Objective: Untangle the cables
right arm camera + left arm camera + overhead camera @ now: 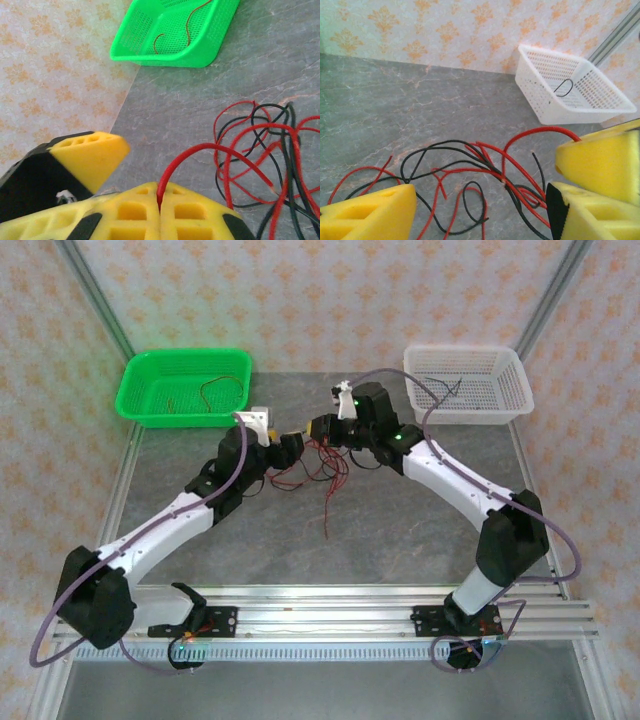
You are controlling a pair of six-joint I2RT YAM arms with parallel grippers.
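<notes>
The cables (pixel 322 468), thin red and black wires, lie in a tangle on the grey table between the two arms. My left gripper (pixel 290 447) is open just left of the tangle. In the left wrist view its yellow fingers (pixel 370 215) straddle the tangle (pixel 480 170) with nothing gripped, the gripper (pixel 481 196) hovering well above the loops. My right gripper (pixel 322 427) is shut on one red cable (pixel 200 150), which arches out of its closed pads (pixel 125 210) down to the tangle (pixel 265 145). The right gripper (pixel 160 194) is close beside the left one.
A green basket (pixel 140 390) at the back left holds a red wire (pixel 215 390). A white basket (pixel 500 400) at the back right holds a black wire (pixel 450 390). Patterned walls and metal frame posts enclose the table; a rail (pixel 330 615) runs along the near edge.
</notes>
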